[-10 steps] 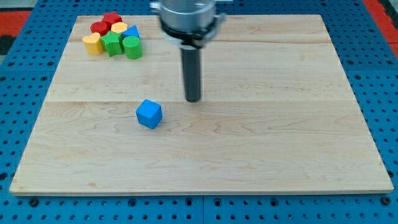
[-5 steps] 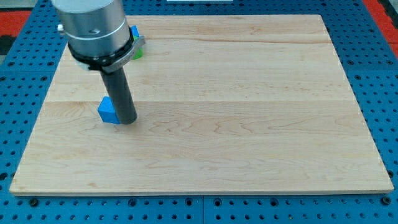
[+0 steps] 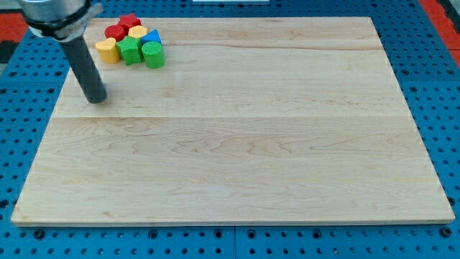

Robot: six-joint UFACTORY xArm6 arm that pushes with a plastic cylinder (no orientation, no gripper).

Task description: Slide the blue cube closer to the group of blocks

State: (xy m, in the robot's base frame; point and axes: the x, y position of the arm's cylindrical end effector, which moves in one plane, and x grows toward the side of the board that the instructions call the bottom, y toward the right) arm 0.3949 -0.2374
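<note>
My tip (image 3: pixel 95 100) rests on the wooden board (image 3: pixel 244 144) near its left edge, below and left of the group of blocks. The blue cube does not show anywhere on the board; the dark rod (image 3: pixel 83 65) may hide it, I cannot tell. The group sits at the view's top left: two red blocks (image 3: pixel 115 32), a yellow block (image 3: pixel 106 50), a second yellow block (image 3: pixel 138 33), a green block (image 3: pixel 129 50), a green cylinder (image 3: pixel 152 54) and a small blue triangular block (image 3: pixel 152 36). My tip is a short way from the yellow block and touches none of the group.
The board lies on a blue pegboard table (image 3: pixel 445 108). A red area (image 3: pixel 11 25) shows at the view's top left corner beyond the board.
The rod has swept from the board's middle to the left and up toward the group. It pushed the blue cube left, and the cube no longer shows.
</note>
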